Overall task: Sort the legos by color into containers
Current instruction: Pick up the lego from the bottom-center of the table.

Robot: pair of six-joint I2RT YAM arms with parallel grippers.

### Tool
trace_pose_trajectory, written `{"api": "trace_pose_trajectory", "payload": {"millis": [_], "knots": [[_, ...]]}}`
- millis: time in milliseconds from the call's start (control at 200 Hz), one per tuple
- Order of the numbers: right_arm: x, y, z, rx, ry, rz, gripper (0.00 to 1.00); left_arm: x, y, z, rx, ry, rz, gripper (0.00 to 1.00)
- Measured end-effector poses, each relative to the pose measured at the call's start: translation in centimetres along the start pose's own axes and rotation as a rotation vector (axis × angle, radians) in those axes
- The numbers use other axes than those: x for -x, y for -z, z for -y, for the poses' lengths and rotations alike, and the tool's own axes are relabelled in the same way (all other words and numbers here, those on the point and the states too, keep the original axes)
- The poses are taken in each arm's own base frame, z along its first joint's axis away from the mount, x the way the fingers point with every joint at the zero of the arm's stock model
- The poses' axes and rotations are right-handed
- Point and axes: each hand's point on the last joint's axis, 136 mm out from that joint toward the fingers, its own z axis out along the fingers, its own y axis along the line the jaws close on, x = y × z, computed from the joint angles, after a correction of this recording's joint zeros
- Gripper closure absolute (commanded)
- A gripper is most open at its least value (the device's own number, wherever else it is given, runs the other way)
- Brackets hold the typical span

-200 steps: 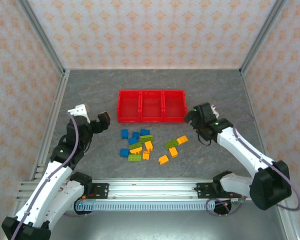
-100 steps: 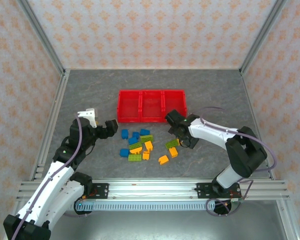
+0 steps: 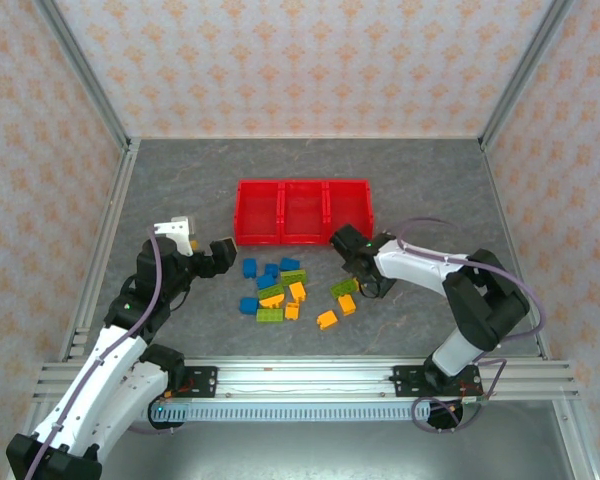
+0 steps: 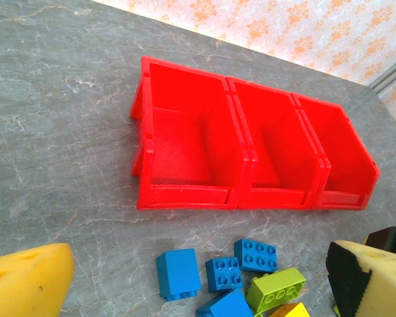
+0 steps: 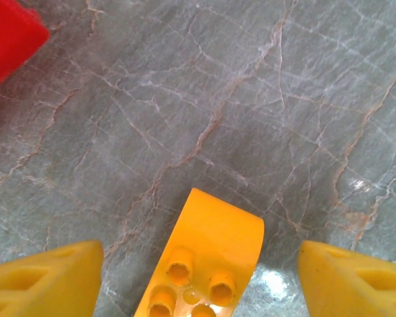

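- Right wrist view: an orange brick (image 5: 208, 264), studs up, lies on the grey table (image 5: 264, 99) between the right gripper's yellow fingers (image 5: 46, 281). They stand apart, with bare table showing on each side of the brick, so nothing is gripped yet.
- Step in hand, as I judge it: picking the first orange brick. It sits just in front of the containers' (image 3: 302, 182) right-hand end.
- Next move calls for the right gripper (image 3: 353, 265) to close squarely on the brick's sides, lift it, and carry it the short way back over the front wall into one bin.
- Left gripper (image 3: 202, 245) hangs off the containers' front left corner with its pads spread wide and nothing between them. The blue bricks (image 4: 204, 274) nearest it look like its natural share.
- Count of containers: three red bins in a row, all three empty in the left wrist view.
- Count of legos (image 3: 285, 290): about fifteen, scattered in front of the containers. I make it five blue, four green and six orange, though overlaps in the heap make the split uncertain.
- Sorting has barely begun.
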Motion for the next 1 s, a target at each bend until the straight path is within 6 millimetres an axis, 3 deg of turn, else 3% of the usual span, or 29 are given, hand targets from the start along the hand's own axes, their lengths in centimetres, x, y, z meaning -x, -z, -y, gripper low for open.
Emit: {"api": "trace_pose_trajectory", "payload": {"millis": [140, 465, 691, 776, 886, 1001], "knots": [[-0.5, -0.8, 0.7, -0.004, -0.011, -0.003, 0.29, -0.1, -0.1, 0.0, -0.001, 0.0, -0.007, 0.01], [-0.8, -1.1, 2.1, 0.008, 0.0, 0.031, 0.54, -0.4, -0.4, -0.1, 0.002, 0.001, -0.02, 0.01], [-0.6, -0.9, 2.5, 0.034, 0.015, 0.055, 0.66, -0.4, -0.4, -0.1, 0.003, 0.003, -0.022, 0.01], [-0.5, -0.8, 2.5, 0.046, 0.027, 0.057, 0.75, -0.5, -0.5, -0.1, 0.005, 0.003, -0.026, 0.01], [-0.2, -0.2, 1.9, 0.081, 0.062, 0.069, 0.77, -0.6, -0.6, -0.2, 0.007, 0.004, -0.03, 0.01], [0.9, 2.4, 0.1, 0.165, 0.094, 0.114, 0.77, -0.6, -0.7, -0.2, 0.01, 0.004, -0.034, 0.01]]}}
